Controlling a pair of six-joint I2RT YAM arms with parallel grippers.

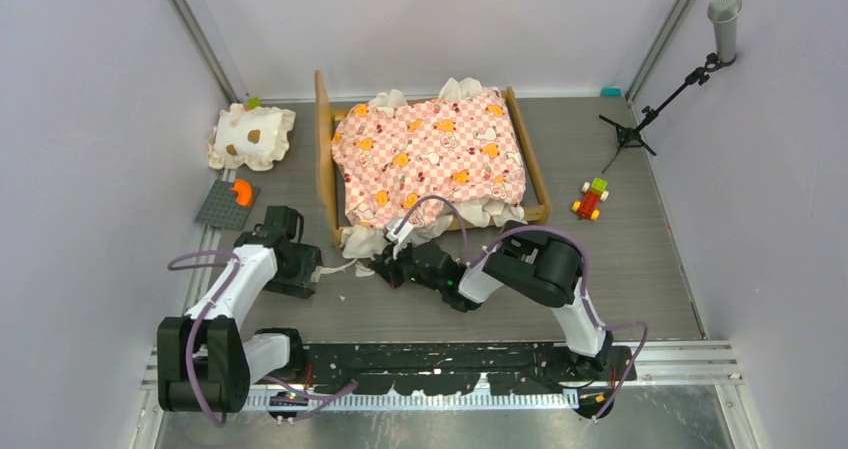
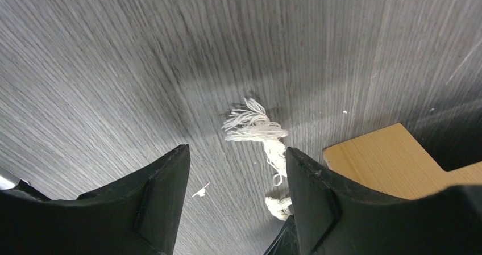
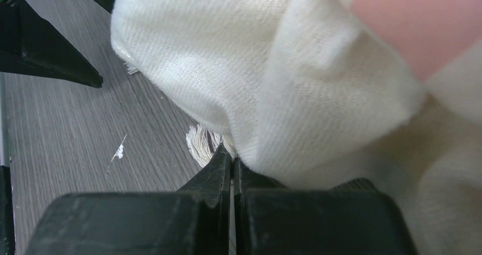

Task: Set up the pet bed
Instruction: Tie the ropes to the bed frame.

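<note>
The pet bed (image 1: pixel 323 159) is sitting in the middle of the table (image 1: pixel 620 269), headboard toward my left. Its pink checkered mattress (image 1: pixel 430 154) is lying on the frame but bunching, and the cream ruffle (image 3: pixel 227 56) is spilling over the near left corner onto the table top. My right claw (image 3: pixel 232 163) is resting at that corner with its fingers pressed fully together and the ruffle draping over the tips. I cannot tell whether a fold is caught between them or the cloth is only lying on top. My left claw (image 2: pixel 236 164) is hovering low just beside the frame's wooden corner (image 2: pixel 386 158), standing open and gripping nothing, with a frayed tuft of cream threads (image 2: pixel 253 127) lying between its fingers. What I am worrying about is the pull. If my right claw is pinching only a thin edge, tugging could slip it free, or drag the whole mattress off the frame instead of spreading it. The frame looks light, so I am expecting it to slide if the cloth catches on a rail. Closing my left claw here would be gathering loose threads rather than ruffle — and that hem is already fraying, so it may tear further. My left claw's finger is also sitting close to the wood, where a small sideways move could be knocking the bed askew, and my two claws are working near enough to bump each other.
</note>
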